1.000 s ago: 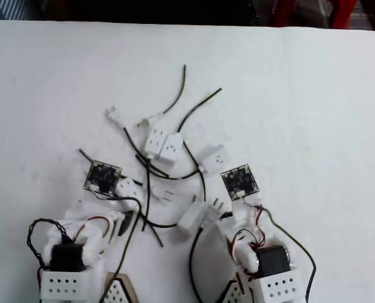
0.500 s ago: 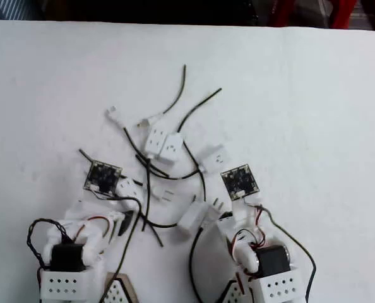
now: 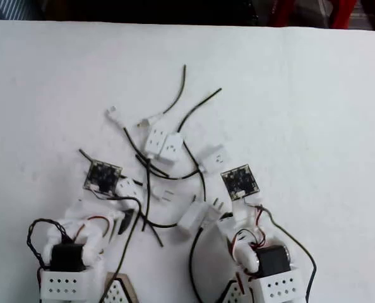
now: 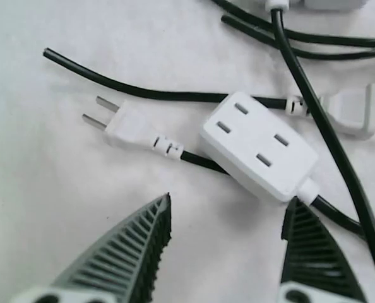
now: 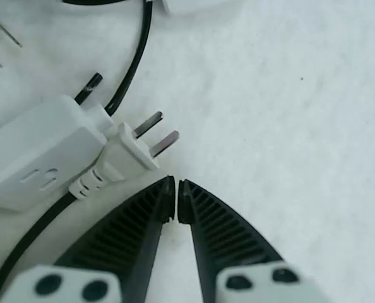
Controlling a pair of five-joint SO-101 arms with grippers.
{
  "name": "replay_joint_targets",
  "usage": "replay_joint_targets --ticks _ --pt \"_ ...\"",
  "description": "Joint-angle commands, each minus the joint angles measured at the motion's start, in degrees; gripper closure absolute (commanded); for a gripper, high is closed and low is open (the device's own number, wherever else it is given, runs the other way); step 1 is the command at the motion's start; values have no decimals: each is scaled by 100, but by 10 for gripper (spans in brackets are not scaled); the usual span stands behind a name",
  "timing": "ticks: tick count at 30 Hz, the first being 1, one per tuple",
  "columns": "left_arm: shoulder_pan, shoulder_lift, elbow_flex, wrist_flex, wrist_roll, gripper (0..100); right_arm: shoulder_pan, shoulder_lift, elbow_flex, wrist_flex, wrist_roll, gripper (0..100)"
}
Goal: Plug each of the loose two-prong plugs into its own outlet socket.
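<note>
**A:** Any plug in yet?

**B:** None that I can see. In the tangle point(image 3: 148, 169) one plug point(image 4: 129, 128) lies loose with bare prongs, and the socket point(image 4: 258, 146) shows open slots. A second plug point(image 5: 127, 153) at the tangle's near edge is out too.

**A:** And the arms?

**B:** Both are low at the tangle's near edge. The left gripper point(image 4: 230, 208) is spread wide and empty. The right gripper point(image 5: 175, 189) is pressed together, holding nothing.
</note>
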Motion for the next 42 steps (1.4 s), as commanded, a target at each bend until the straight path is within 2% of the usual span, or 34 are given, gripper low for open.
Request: replay_joint_targets --ticks 1,4,11,15,17,21,24,27,32,35,39,42 --pt "48 -48 -18 -835 9 720 303 -101 -325 -84 -9 974" --pt "66 -48 -18 -1090 18 721 523 -101 -325 -444 185 974" --pt "22 -48 -18 -993 9 722 1745 -101 -360 -1569 2242 974" --pt "31 -48 -26 -809 18 735 1710 -40 -862 -1490 2470 974" --pt "31 -48 -26 -809 18 793 1543 -40 -1407 -1077 2470 974" --pt "31 -48 -62 -809 9 985 919 119 -2488 -382 2497 974" --pt "31 -48 -62 -800 26 946 453 787 -3024 -127 2497 974" --pt "31 -48 -62 -800 26 980 101 1877 -3411 -101 2479 974" --pt "-31 -48 -264 -747 -9 977 -514 3864 -4149 40 2470 974" --pt "-365 -48 -492 -580 -413 977 -927 4848 -4651 233 2462 949" --pt "-989 -48 -695 -519 -642 976 -1534 5965 -5169 391 2321 837" --pt "-1341 -48 -774 -519 -642 976 -2062 6668 -5530 180 1996 845"
